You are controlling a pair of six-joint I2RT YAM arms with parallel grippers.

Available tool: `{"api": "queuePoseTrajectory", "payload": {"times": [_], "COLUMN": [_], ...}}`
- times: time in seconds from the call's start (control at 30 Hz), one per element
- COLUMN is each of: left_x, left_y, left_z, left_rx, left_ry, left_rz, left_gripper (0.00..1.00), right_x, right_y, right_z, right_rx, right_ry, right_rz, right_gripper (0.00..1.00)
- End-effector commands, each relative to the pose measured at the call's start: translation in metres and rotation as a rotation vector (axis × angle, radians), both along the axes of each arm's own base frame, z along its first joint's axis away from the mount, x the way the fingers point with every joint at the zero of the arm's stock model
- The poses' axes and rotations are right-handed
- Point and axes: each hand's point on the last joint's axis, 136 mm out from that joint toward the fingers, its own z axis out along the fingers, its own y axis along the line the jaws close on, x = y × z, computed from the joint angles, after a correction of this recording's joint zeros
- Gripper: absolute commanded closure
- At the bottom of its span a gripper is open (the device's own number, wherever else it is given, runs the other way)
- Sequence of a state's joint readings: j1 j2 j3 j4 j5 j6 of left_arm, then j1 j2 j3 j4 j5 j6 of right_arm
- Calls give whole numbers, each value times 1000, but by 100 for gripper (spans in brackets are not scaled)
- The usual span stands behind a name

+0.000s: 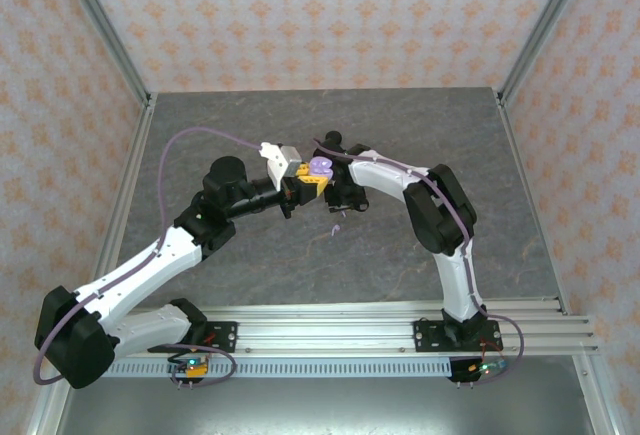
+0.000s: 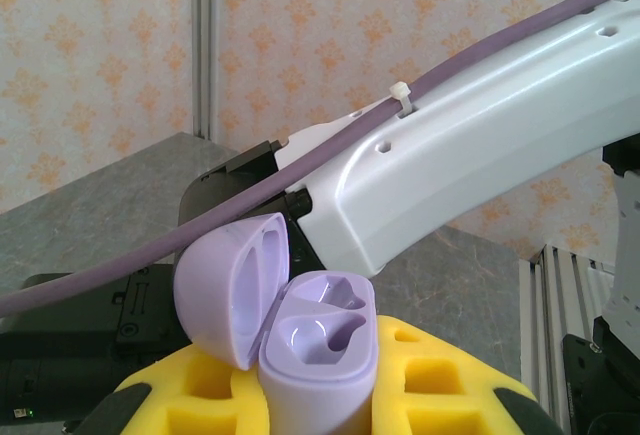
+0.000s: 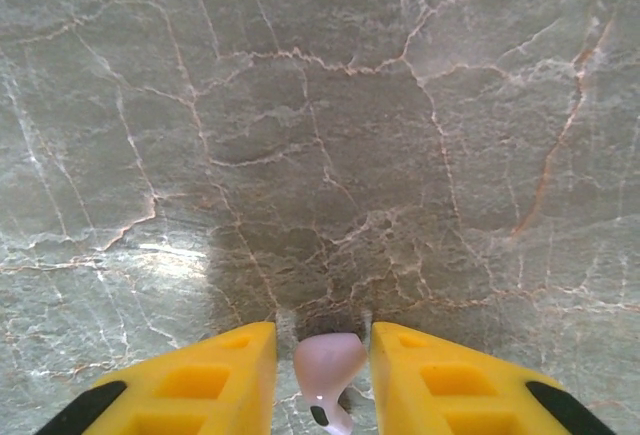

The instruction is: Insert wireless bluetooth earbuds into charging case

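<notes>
Right gripper [image 3: 323, 347] is open around a lilac earbud [image 3: 328, 360]; left gripper [image 2: 318, 400] clamps the open case [image 2: 300, 300]. The earbud should drop stem-first, squarely into a well [image 2: 318, 338].

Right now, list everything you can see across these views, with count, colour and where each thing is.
pale lilac round plastic charging case: one, lilac, lid open, both sockets empty, clamped in the left jaws above mid-table
pale lilac stemmed earbud: one, lilac, between the open right jaws, on the table
small lilac speck: one, on or over the table by the right wrist, too small to identify
grey marbled tabletop: one, grey
floral wallpaper walls: peach, around the table
aluminium rail: one, silver, near edge
purple cables: two, one along each arm
left arm, right arm: two, white and black, with yellow jaws
</notes>
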State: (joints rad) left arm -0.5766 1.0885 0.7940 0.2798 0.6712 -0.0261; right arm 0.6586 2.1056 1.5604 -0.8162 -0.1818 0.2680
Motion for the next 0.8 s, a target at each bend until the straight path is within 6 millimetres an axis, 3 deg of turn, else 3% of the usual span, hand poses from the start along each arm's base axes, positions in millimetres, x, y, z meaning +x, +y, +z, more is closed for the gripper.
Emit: {"api": "queuePoseTrajectory", "payload": {"times": [0.0,0.47,0.77], "left_x": [-4,-6,0], "left_y": [2,4,5], "left_z": [18,17,-1], "left_rx": [-22,-15,18], "left_ry": [-51,-41,0], "left_rz": [8,9,38], "left_gripper": [94,94,94], "right_x": [1,2,11], "right_y": [-8,-11,-16], "right_z": [-10,-9,11], "right_rx": [-63,-54,141], "right_ry": [8,-15,-23], "right_rz": [-18,-52,-127], "right_gripper": [70,79,79]}}
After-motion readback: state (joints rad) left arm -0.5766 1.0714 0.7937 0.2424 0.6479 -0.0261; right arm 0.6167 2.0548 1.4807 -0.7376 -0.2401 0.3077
